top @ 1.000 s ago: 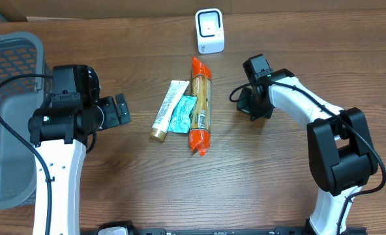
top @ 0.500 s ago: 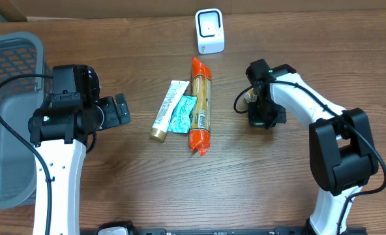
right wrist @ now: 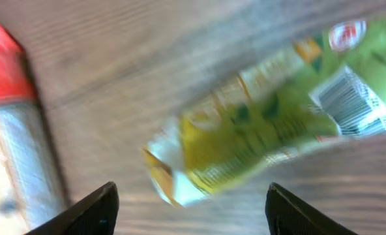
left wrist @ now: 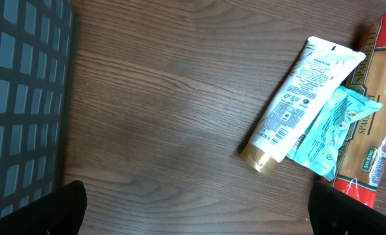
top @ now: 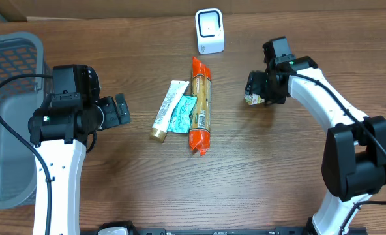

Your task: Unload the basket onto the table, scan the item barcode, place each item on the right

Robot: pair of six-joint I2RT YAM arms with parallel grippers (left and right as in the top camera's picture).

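On the brown wooden table [top: 245, 189], the grey plastic mesh basket [top: 10, 59] sits off to one side of the left gripper [top: 120, 109], whose jaws gape wide and empty; the right gripper [right wrist: 190, 212] has its jaws parted, gripping nothing, with the crinkled green-and-yellow barcoded packet [right wrist: 258, 124] lying just ahead of them and the small white box scanner [top: 210, 31] well apart

The table [top: 258, 170] is showing matt brown wood grain. The basket [top: 4, 46] is looking like grey moulded plastic mesh. The tube [left wrist: 300, 98] is gleaming as smooth white plastic, its cap [left wrist: 261, 160] shining metallic gold. The spaghetti packet [top: 201, 104] and the green pouch [right wrist: 271, 130] are glinting as glossy, crinkled film.
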